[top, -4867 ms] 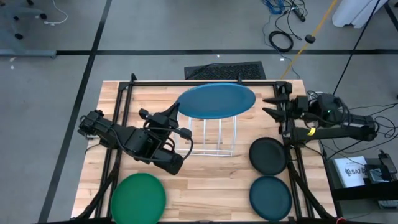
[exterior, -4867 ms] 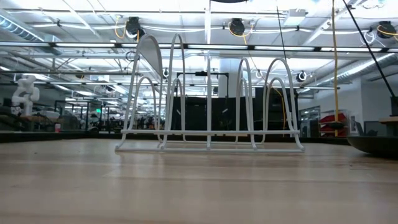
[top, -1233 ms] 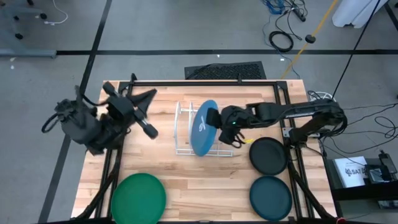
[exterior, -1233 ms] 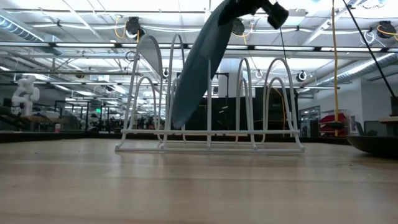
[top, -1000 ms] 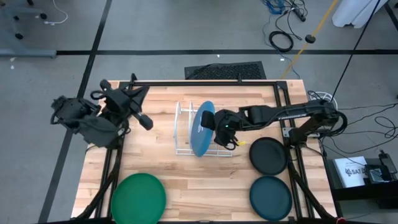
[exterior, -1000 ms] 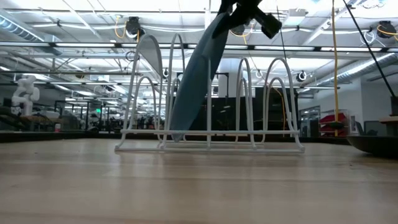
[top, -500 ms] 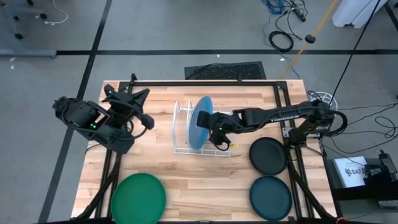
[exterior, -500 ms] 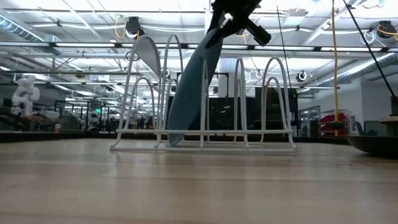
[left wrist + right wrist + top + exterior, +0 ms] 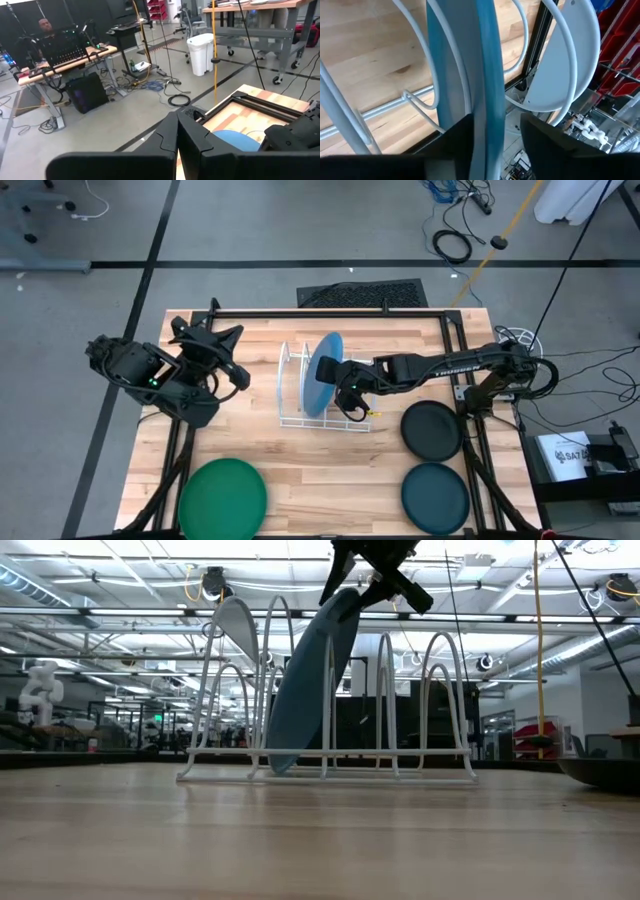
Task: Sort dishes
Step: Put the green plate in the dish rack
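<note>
The bright blue plate (image 9: 322, 370) stands on edge in the white wire rack (image 9: 300, 418). Its lower rim sits at the rack's base (image 9: 280, 762) and it leans tilted against a wire arch. My right gripper (image 9: 345, 383) is open at the plate's upper rim (image 9: 345, 602), one finger on each side of it. The green plate (image 9: 222, 498), black plate (image 9: 432, 430) and dark teal plate (image 9: 435, 498) lie flat on the table. My left gripper (image 9: 236, 376) is shut and empty, raised over the table's far left. My right gripper's fingers straddle the blue plate's upper rim (image 9: 487, 85), coming slanting down from the table's right. One finger (image 9: 452, 142) lies close against the plate's face; I cannot tell whether it touches. The other finger (image 9: 545, 140) stands apart from the rim with a visible gap.
A white rounded panel (image 9: 240, 625) stands at the rack's left end. The rack's other wire arches (image 9: 445, 690) stand on both sides of the blue plate. A black frame (image 9: 330, 313) runs along the table's far edge and sides.
My right gripper has gone toward the table's left and down with the blue plate, setting its lower rim into the rack. The plate now stands steeper between the wires. The rack has slid a little toward the left. My left arm has drawn back a little.
</note>
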### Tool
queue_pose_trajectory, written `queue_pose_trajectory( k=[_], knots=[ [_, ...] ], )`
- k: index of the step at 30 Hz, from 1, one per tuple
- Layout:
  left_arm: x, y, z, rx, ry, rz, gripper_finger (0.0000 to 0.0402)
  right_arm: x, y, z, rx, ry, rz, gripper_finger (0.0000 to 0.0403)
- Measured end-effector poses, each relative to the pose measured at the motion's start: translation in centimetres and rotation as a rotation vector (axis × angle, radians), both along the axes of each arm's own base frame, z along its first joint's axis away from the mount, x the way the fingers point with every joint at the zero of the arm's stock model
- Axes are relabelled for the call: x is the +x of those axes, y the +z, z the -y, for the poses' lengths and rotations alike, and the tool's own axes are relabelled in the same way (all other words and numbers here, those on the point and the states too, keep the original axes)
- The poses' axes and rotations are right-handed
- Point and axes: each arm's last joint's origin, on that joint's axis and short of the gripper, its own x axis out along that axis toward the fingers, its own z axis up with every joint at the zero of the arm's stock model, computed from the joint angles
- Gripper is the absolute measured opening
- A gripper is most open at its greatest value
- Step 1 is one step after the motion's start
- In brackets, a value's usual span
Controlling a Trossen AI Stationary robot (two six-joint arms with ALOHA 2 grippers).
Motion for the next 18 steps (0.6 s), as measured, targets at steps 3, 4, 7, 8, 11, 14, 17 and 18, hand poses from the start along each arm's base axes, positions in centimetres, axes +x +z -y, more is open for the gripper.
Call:
queue_pose_trajectory(
  k=[3,4,7,8,11,14,17,18],
  knots=[
    [0.0,0.0,0.0,-0.004,-0.003,-0.002,0.0011,-0.1,0.1,-0.2,-0.035,-0.033,0.008,0.0177],
    [0.0,0.0,0.0,-0.01,-0.007,-0.006,0.0011,-0.1,0.1,-0.3,-0.055,-0.05,0.009,0.0183],
    [0.0,-0.1,0.0,-0.018,-0.012,-0.009,0.0012,-0.2,0.2,-0.9,-0.087,-0.066,0.014,0.0197],
    [0.1,-0.1,0.0,-0.021,-0.012,-0.009,0.0012,-0.3,0.3,-1.2,-0.091,-0.062,0.014,0.0201],
    [0.2,-0.1,-0.1,-0.034,-0.013,-0.016,0.0013,-0.7,0.6,-2.0,-0.102,-0.049,0.018,0.0207],
    [0.2,-0.1,-0.3,-0.036,-0.011,-0.023,0.0013,-1.2,0.5,-2.8,-0.1,-0.036,-0.011,0.0208],
    [0.2,-0.1,-0.3,-0.037,-0.012,-0.024,0.0013,-1.9,0.4,-3.3,-0.124,-0.056,-0.051,0.0208],
    [0.2,-0.1,-0.3,-0.036,-0.013,-0.025,0.0013,-2.2,0.5,-3.5,-0.125,-0.062,-0.053,0.0208]
  ],
)
